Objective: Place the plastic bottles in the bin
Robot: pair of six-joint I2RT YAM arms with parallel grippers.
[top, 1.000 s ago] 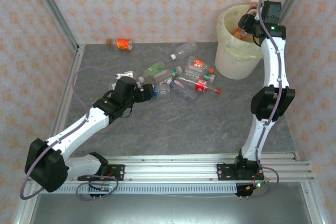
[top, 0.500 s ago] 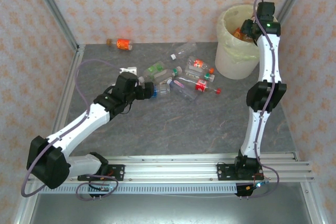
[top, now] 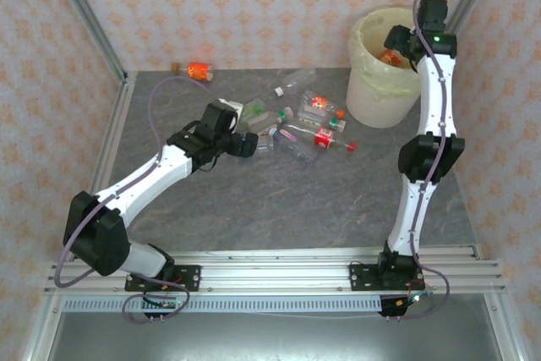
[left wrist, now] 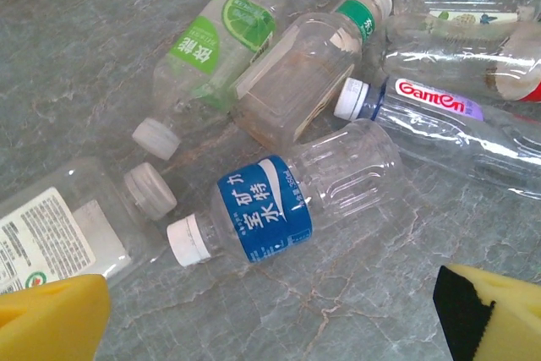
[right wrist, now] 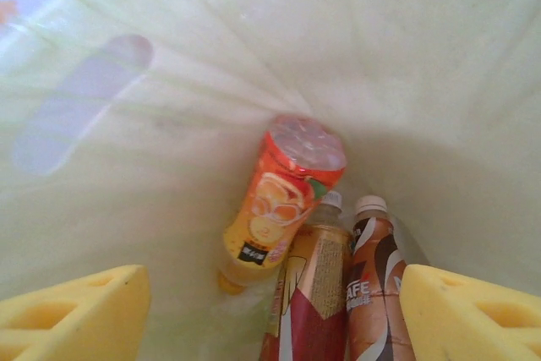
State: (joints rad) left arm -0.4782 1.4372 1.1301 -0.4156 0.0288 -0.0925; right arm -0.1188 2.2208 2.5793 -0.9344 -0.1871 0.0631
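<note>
Clear plastic bottles [left wrist: 296, 82] lie heaped on the grey counter [top: 296, 200], the blue-label bottle [left wrist: 279, 205] framed by the released, empty left pincer [left wrist: 270, 319], apparently lined up to grab, while the right pincer [right wrist: 270, 310], likewise released, hangs over the bin [top: 372, 103] where three bottles [right wrist: 283, 200] already rest.

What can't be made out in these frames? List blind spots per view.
- Left wrist: the white-label bottle is cut off by the left edge and partly covered by the tool's yellow finger pad.
- Right wrist: the red-gold bottle and the brown coffee bottle are cut off by the bottom edge.
- Top external: the right arm hides much of the inside of the bin. Labels on the plastic bottles are too small to read.
</note>
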